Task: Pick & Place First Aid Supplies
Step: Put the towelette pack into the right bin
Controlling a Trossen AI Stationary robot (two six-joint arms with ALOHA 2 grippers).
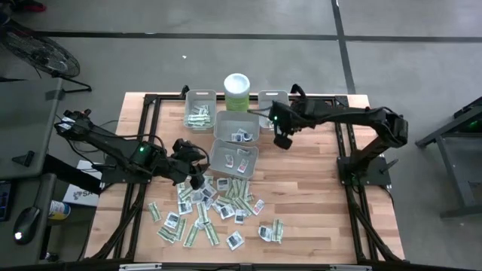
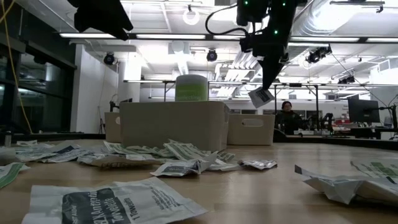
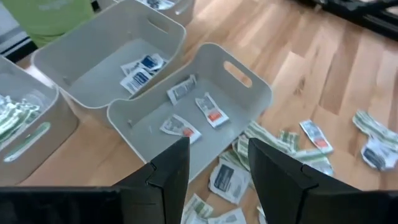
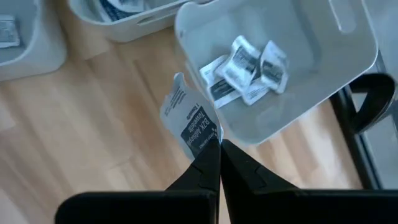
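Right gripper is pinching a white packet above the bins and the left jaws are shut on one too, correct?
Not quite. The left gripper holds nothing: the left wrist view shows its jaws apart and empty above the grey bin. The right gripper does pinch a white packet, as the right wrist view shows.

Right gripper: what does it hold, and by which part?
The right gripper is shut on a white square packet with dark print, pinching one corner of it. The left gripper is open and holds nothing.
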